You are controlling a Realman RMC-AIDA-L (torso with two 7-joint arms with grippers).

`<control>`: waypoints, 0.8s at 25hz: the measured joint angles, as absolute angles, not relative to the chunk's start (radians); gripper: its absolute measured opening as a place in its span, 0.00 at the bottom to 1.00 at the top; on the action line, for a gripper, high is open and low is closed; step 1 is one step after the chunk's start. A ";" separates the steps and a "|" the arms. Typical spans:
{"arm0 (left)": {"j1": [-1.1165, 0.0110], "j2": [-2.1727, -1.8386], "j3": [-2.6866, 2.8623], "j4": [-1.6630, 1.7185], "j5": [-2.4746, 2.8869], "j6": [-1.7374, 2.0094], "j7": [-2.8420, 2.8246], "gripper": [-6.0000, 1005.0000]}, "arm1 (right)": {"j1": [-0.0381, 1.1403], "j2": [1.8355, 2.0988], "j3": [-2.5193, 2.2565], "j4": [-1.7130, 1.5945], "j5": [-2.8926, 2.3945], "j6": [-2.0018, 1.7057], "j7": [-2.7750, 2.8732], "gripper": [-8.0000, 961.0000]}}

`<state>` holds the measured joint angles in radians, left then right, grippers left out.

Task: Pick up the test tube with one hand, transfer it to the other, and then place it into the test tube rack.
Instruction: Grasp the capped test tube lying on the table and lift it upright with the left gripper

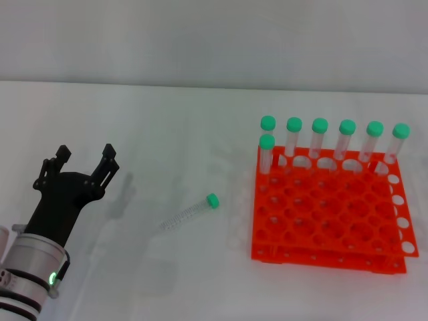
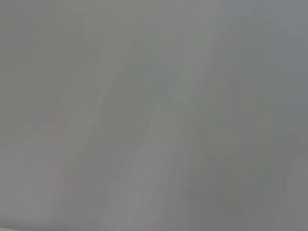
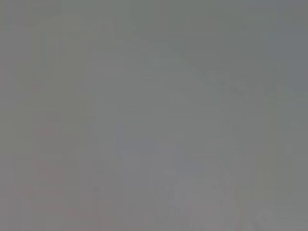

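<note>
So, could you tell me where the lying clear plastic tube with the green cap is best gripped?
Probably mid-barrel on the clear green-capped tube, from above, fingers across its diagonal axis; it lies flat on the white table. The open left gripper is nearest.

White desk [image 1: 174, 120] fills most of head view, surface glossy, faint soft shadows. Plain pale grey wall [image 1: 214, 40] behind. Even, diffuse light.
</note>
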<state>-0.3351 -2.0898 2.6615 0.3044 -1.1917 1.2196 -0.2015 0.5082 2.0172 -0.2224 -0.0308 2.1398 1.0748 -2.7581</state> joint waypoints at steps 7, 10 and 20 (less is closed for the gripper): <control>-0.336 -2.089 2.661 0.307 -1.196 1.220 -0.213 0.89 | 0.508 2.017 -0.221 -0.031 2.141 1.077 -2.757 0.91; -0.331 -2.091 2.661 0.316 -1.215 1.222 -0.265 0.89 | 0.508 2.017 -0.221 -0.031 2.141 1.078 -2.757 0.91; -0.420 -2.057 2.662 0.185 -1.156 1.229 -0.628 0.89 | 0.495 2.016 -0.221 -0.036 2.142 1.078 -2.756 0.91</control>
